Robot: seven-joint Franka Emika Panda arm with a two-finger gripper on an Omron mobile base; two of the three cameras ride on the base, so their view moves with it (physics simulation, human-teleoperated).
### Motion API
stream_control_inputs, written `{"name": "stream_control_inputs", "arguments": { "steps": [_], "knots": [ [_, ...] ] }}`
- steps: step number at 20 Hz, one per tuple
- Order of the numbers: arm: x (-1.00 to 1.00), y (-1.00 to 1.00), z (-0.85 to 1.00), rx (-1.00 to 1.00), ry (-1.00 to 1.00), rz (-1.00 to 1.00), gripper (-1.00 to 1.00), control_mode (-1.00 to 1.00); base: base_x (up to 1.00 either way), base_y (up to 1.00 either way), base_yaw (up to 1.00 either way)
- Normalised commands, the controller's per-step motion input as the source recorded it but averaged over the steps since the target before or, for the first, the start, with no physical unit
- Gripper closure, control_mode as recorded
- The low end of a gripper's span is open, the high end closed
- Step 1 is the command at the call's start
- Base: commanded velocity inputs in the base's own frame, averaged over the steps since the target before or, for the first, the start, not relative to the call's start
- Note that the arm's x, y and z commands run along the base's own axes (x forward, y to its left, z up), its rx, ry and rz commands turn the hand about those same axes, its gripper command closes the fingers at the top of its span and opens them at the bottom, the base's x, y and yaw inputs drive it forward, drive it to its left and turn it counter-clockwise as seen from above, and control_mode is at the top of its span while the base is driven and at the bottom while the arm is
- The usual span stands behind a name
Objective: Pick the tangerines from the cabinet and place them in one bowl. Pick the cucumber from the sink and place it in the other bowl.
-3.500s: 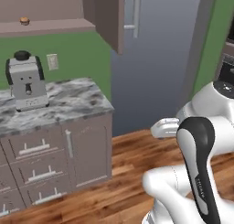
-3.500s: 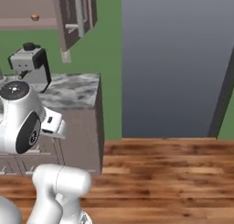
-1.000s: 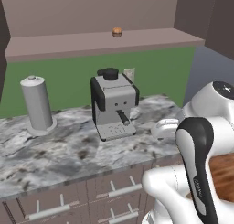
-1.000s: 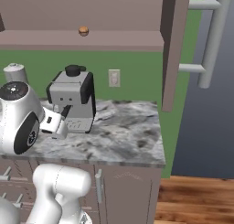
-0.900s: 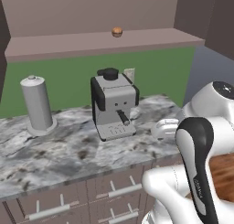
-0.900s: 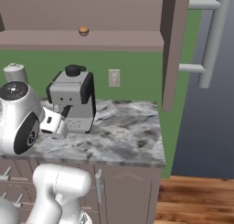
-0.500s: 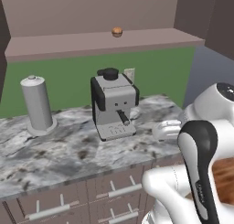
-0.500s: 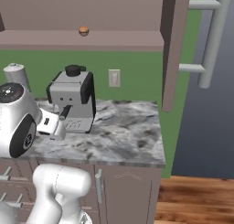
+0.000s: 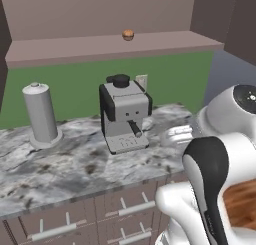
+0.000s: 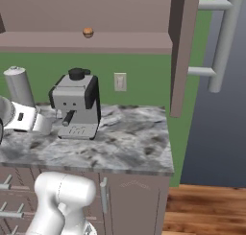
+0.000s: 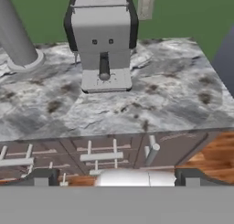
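One small round tan-brown tangerine (image 9: 128, 35) sits alone on the flat shelf of the mauve-brown open wall cabinet (image 9: 100, 48), toward the back and well above the grey marbled stone counter (image 9: 75, 166); the right base view has it at (image 10: 88, 32). By its look it should be light and firm but slightly yielding, with a rounded skin that can roll away if nudged, so a hold across its widest middle from both sides, closing gently, seems the safest. The shelf edge below it and the cabinet's back wall behind it leave little room, so an approach from the front looks best.

The gripper (image 11: 116, 178) hangs at about counter-top height by the counter, its two dark fingers (image 11: 40, 177) spread wide apart with nothing between them.

On the counter stand a boxy grey and black espresso machine (image 9: 124, 119) and a tall grey metal canister (image 9: 41, 115), well apart from each other.

The second, bright orange fruit cannot be made out anywhere on the shelf. The left end of the shelf is in view, and the cabinet's open door (image 10: 181, 52) leaves the right side in view. At this distance the fruit's surface is too small to read in detail
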Motion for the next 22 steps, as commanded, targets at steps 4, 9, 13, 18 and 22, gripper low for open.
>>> {"name": "stream_control_inputs", "arguments": {
  "steps": [4,9,13,18,22],
  "knots": [
    [0.16,0.26,0.73,0.0,-0.21,-0.01,-1.0,-1.0,0.0,0.0,0.0],
    [0.61,0.13,0.57,0.0,-0.23,-0.01,-1.0,-1.0,0.0,0.0,0.0],
    [0.24,0.06,0.4,0.0,-0.24,0.0,-1.0,-1.0,0.0,0.0,0.0],
    [0.02,0.0,0.39,0.0,-0.02,0.0,-1.0,-1.0,0.0,0.0,0.0],
    [-0.2,0.0,0.29,0.09,-0.04,0.02,-1.0,-1.0,0.0,0.0,0.0]
  ]
}}
